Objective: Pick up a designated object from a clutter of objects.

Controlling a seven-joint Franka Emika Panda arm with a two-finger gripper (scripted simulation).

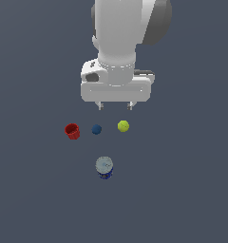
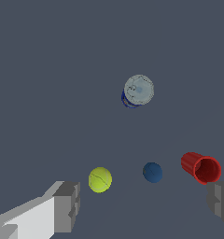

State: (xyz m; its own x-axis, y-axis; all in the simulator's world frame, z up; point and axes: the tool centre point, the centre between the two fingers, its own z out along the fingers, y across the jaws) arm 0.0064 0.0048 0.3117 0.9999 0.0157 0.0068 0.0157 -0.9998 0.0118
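Observation:
The small dark blue ball (image 1: 96,129) lies on the dark grey floor between a red ribbed cup (image 1: 72,131) standing upright and a yellow-green ball (image 1: 123,126). A blue can with a silvery top (image 1: 104,167) stands apart from that row. My gripper (image 1: 115,106) hangs open and empty above the floor, behind the row and apart from every object. In the wrist view the blue ball (image 2: 152,172) sits between the yellow-green ball (image 2: 100,179) and the red cup (image 2: 201,167), with the can (image 2: 137,91) farther off. My fingers (image 2: 67,205) are spread wide.
The dark grey floor (image 1: 35,199) stretches flat on all sides with nothing else on it. The arm's white body (image 1: 118,42) fills the upper middle of the exterior view.

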